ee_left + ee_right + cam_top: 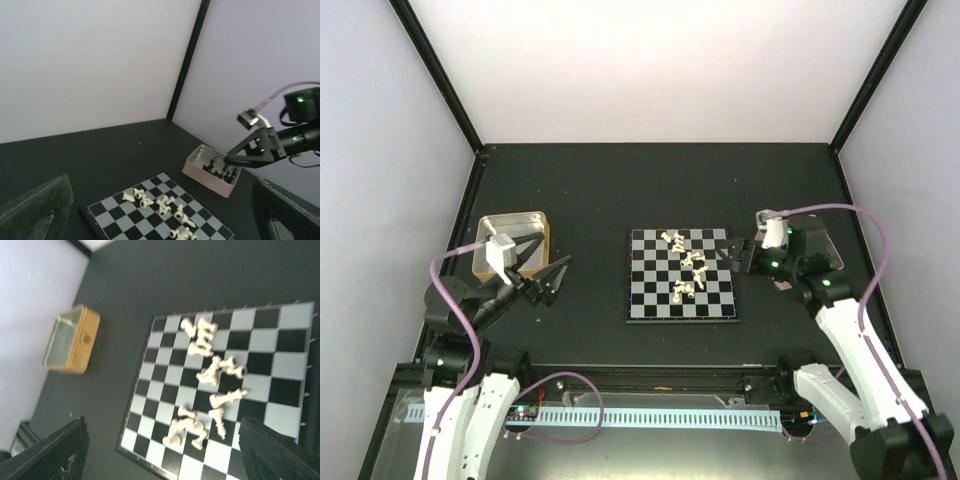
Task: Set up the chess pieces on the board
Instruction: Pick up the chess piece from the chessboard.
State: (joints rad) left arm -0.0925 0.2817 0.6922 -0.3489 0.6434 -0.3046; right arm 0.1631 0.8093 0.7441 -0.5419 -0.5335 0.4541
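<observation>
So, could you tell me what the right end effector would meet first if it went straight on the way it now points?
Probably the toppled chess pieces on the board, though depth is unclear.

Small flat square chessboard (655, 295): black and pale-grey checks, thin dark rim. Tiny plastic chess pieces (212, 371): cream-white. Square metal tray (82, 345): gold. Small tray (207, 181): pinkish. Table top (620, 190): black.

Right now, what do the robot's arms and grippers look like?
Left arm and right arm: white links, black joints, looping purple cables. Left gripper and right gripper: black wedge-shaped fingers, white camera block. Green lights on the right arm.
</observation>
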